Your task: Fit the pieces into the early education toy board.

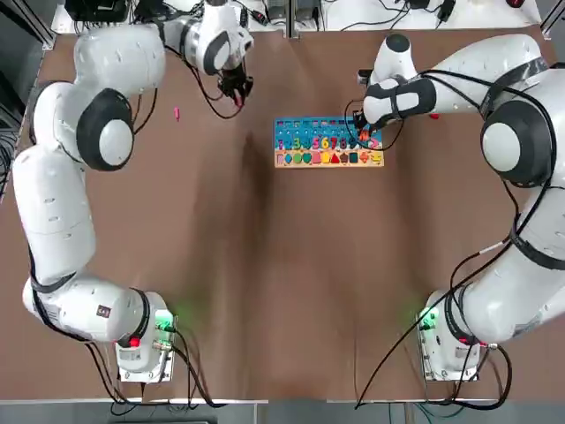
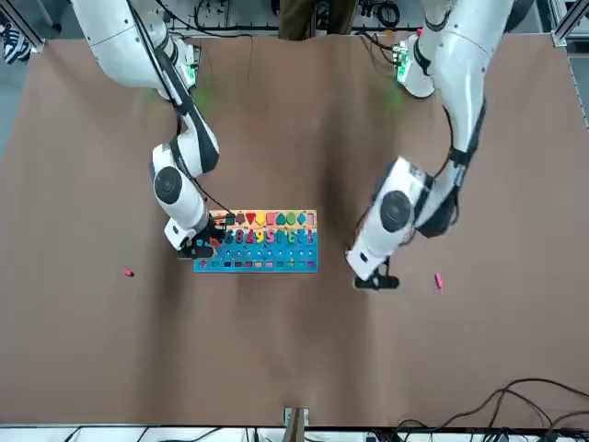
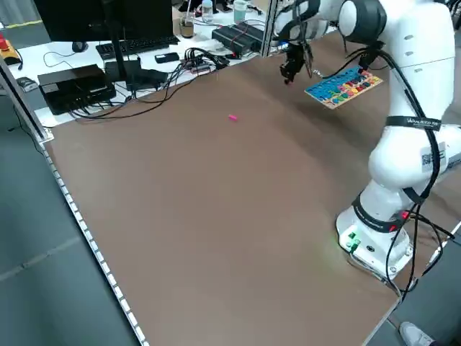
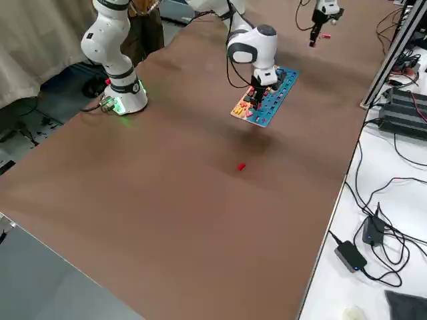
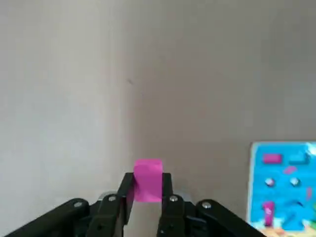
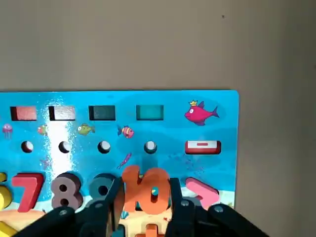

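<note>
Right gripper (image 6: 143,207) clamps the orange "10" (image 6: 146,190) over the board (image 6: 217,123); left gripper (image 5: 146,197) grips a pink piece (image 5: 147,178); two pieces remain loose.

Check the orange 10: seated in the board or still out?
Cannot tell. The right pincer is shut on the orange 10 at the board's numeral row, hiding its fit.

The left gripper (image 1: 236,91) hangs above the table with fingers clamped; the right gripper (image 1: 365,138), arm bent inward, points down, fingers nearly closed.
</note>
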`<state>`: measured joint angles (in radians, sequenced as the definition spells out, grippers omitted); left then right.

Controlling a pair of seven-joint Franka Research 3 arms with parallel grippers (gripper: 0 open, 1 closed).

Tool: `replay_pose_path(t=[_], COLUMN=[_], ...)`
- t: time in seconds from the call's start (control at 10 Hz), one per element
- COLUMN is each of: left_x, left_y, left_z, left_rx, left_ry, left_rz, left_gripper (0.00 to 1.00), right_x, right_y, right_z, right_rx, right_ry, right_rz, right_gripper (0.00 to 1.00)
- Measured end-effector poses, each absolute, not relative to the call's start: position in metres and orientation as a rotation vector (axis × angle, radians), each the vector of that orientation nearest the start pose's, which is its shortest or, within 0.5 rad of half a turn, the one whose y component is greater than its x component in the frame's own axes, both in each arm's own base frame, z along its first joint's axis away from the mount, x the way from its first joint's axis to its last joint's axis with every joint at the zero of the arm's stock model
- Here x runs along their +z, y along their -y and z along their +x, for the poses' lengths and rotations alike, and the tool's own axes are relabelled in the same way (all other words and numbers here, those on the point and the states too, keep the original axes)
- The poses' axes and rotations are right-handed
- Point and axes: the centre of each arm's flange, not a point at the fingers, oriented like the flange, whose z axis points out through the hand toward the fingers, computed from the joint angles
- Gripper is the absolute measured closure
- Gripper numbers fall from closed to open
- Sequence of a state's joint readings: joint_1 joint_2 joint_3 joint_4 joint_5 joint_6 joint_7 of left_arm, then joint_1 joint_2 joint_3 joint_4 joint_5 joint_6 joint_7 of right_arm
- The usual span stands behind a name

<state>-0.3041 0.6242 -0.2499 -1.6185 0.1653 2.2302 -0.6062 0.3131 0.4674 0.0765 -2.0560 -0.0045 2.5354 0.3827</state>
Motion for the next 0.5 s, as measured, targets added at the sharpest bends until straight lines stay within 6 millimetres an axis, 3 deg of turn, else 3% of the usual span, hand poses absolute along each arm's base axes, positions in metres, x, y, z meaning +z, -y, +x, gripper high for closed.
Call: replay_pose_path(t=[0.2, 0.5], left_x=[0.264, 0.255], left_y=[0.387, 0.416], left_z=[0.563, 0.517], left_rx=[0.025, 0.051], left_ry=[0.016, -0.009], left_rz=[-3.146, -3.124], left_gripper=[0.74, 0.74], right_x=[0.203, 0.197], right_y=[-0.225, -0.226], right_z=[0.546, 0.54], right_rx=[0.006, 0.017], right_ry=[0.045, 0.089], right_rz=[-3.123, -3.14], right_gripper=[0.58, 0.58])
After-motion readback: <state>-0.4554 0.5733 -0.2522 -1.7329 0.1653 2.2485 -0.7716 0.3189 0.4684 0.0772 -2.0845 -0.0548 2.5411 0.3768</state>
